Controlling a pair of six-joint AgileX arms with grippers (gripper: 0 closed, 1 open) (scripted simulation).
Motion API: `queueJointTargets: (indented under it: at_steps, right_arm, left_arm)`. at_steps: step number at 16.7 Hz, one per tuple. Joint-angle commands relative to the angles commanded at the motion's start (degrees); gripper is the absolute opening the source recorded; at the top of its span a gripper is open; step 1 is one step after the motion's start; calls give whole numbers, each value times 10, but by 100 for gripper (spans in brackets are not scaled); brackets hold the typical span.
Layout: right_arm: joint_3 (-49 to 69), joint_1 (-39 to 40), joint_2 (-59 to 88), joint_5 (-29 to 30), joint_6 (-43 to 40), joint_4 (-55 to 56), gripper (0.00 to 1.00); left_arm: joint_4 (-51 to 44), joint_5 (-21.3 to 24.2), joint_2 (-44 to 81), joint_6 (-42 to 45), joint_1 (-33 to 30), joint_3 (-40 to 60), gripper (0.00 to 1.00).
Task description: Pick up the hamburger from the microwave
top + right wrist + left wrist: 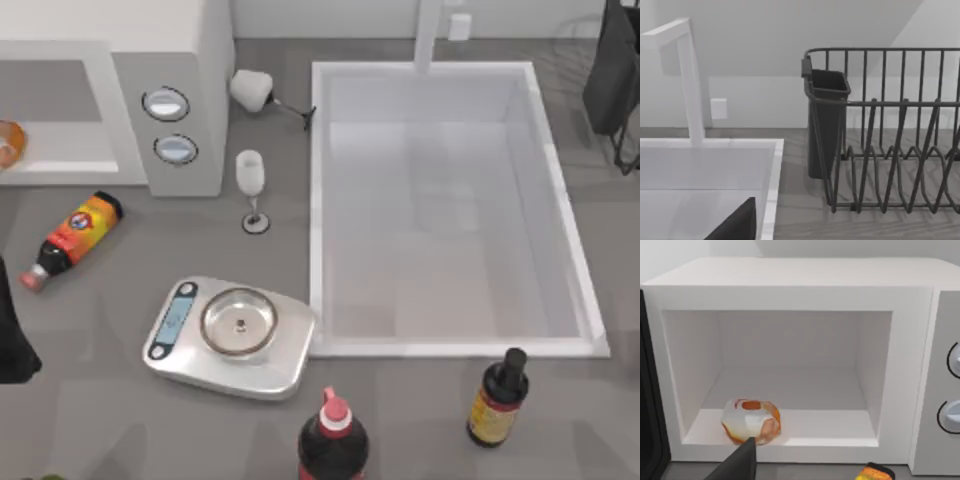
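Left gripper short of the microwave mouth — hamburger on the cavity floor.

From the left wrist, a dark fingertip of the left gripper sits in front of the small round orange-tan hamburger; how wide the claw stands, I cannot tell. The bun lies near the front edge inside the large white boxy microwave — two silver-rimmed dials on its side panel. The right arm is parked by the dark wire dish rack, beyond the white rectangular sink.

Grey wood-grain table under even light, plain white wall behind
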Motion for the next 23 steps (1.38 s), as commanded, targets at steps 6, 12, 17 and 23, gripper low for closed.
queueJointTargets:
  at_steps: [6, 12, 17, 23]
  right_arm:
    - [0, 0, 0, 0, 0, 0, 100]
    - [0, 0, 0, 0, 0, 0, 100]
    - [0, 0, 0, 0, 0, 0, 100]
    - [0, 0, 0, 0, 0, 0, 100]
  left_arm:
    - [0, 0, 0, 0, 0, 0, 100]
    - [56, 11, 117, 6, 17, 45, 100]
    - [162, 33, 339, 16, 46, 130, 100]
    - [328, 69, 684, 32, 89, 263, 100]
